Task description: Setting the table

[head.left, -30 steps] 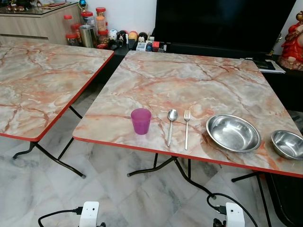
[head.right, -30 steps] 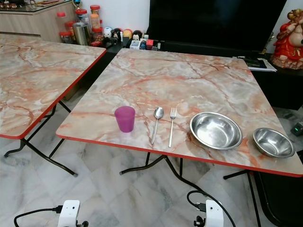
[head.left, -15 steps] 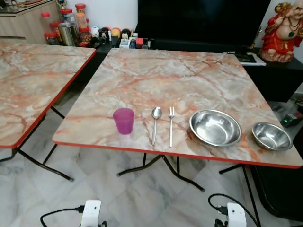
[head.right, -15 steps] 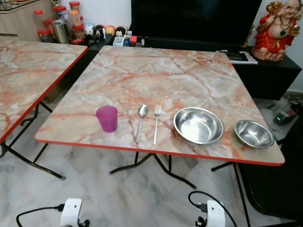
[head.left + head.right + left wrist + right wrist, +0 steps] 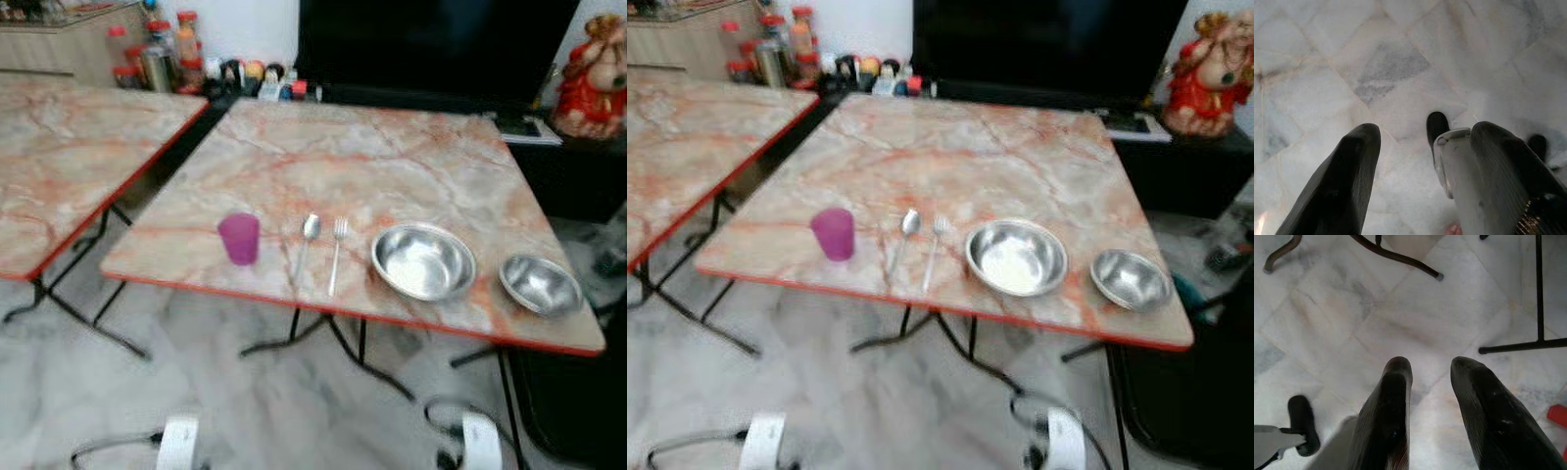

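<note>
Our left gripper (image 5: 1420,142) hangs over the pale marble floor (image 5: 1376,63) with its two black fingers spread wide and nothing between them; our right gripper (image 5: 1430,377) hangs likewise, parted and empty. Along the near edge of the red-rimmed marble-patterned folding table (image 5: 372,157) we see, left to right, a purple plastic cup (image 5: 239,238), a steel spoon (image 5: 308,235), a steel fork (image 5: 336,250), a large steel bowl (image 5: 423,261) and a smaller steel bowl (image 5: 540,285) (all blurred). A second marble table (image 5: 69,157) stands to the left.

right gripper (image 5: 1430,369) parted, marble floor (image 5: 1400,318)
</note>
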